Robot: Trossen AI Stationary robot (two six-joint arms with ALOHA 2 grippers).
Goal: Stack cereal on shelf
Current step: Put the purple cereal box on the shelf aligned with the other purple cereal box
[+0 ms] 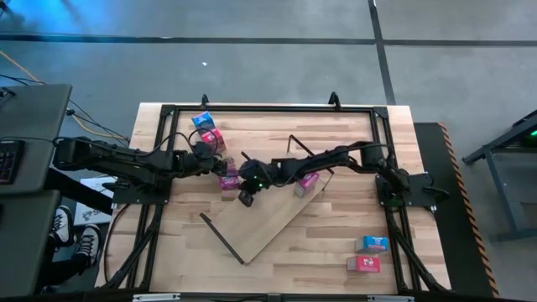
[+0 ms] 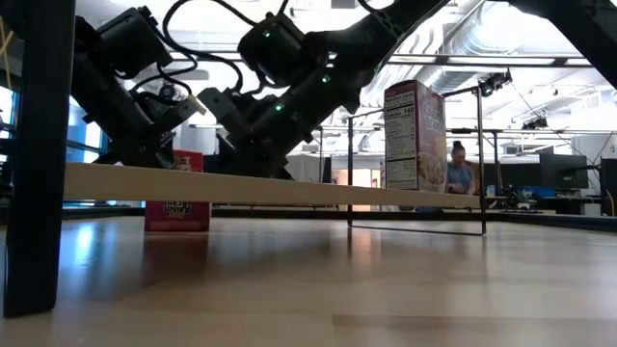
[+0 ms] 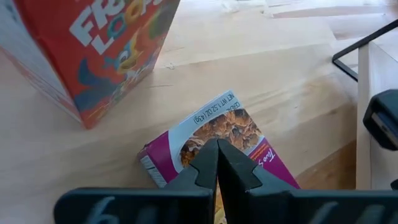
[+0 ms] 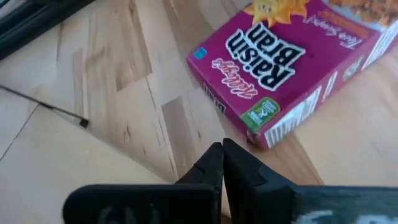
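Looking straight down, the high view alone shows the shelf [image 1: 268,220] lying diagonally at centre frame, a pink box [image 1: 307,184] on its upper edge, and two more boxes [image 1: 367,254] at lower right. From the left wrist, the left gripper [image 3: 216,163], jaws pressed together and empty, hovers over a flat magenta box [image 3: 214,140] beside a red box [image 3: 93,46]. The right gripper [image 4: 221,163], likewise closed, hangs by a Raisin Bran box [image 4: 286,68].

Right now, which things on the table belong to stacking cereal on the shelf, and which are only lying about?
Belong to the job:
- long light-wood shelf board with black wire ends
- magenta Raisin Bran box
- red Froot Loops box
- blue and red small boxes

Lying about:
- black cables
- black table frame
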